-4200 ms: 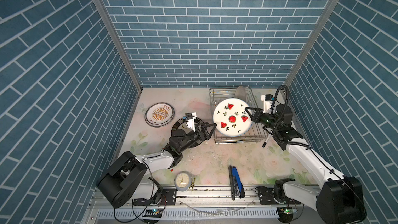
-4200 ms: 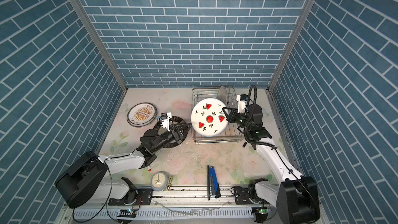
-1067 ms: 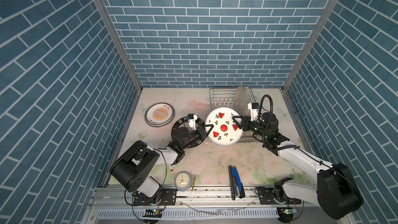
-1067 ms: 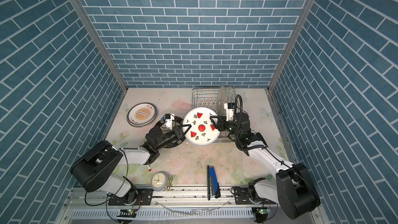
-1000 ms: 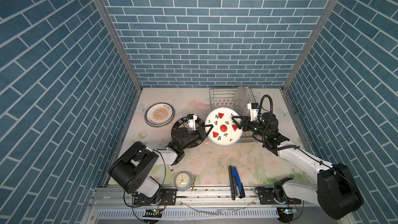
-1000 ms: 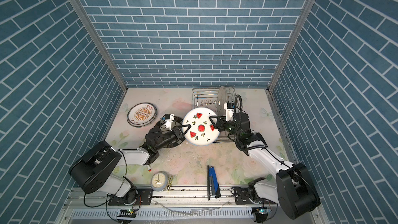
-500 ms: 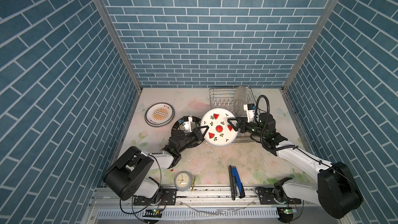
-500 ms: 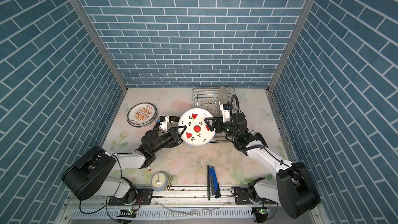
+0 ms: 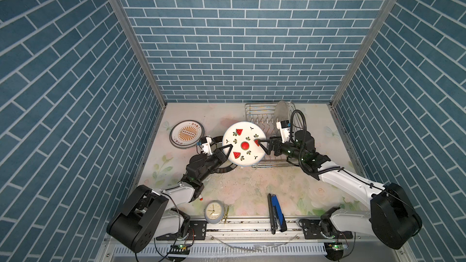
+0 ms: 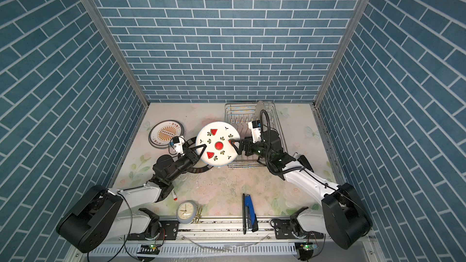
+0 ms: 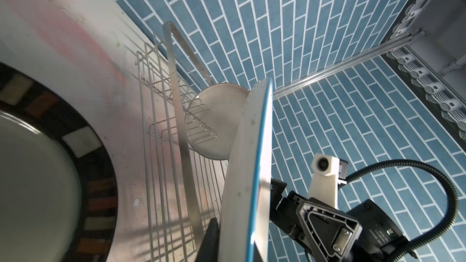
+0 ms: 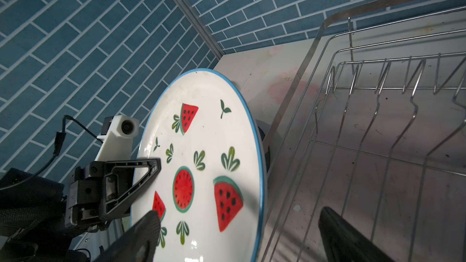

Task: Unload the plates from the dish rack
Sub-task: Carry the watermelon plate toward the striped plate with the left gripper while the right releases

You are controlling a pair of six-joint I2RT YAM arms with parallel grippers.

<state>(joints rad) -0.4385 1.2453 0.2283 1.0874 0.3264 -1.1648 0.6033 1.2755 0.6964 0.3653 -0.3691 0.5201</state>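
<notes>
— Since a second ago my right gripper [image 9: 262, 147] has sprung apart; only the left gripper [image 9: 228, 148] clamps the watermelon plate [image 9: 244, 147], aloft just beside the dish rack [image 9: 267, 108].
— I'd back right out slowly, rack-ward, without brushing the rim.

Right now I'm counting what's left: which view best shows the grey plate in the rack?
The left wrist view: the grey plate shows its broad face in the rack, partly behind the watermelon plate. Both top views show only a narrow oval; the right wrist view misses it.
</notes>
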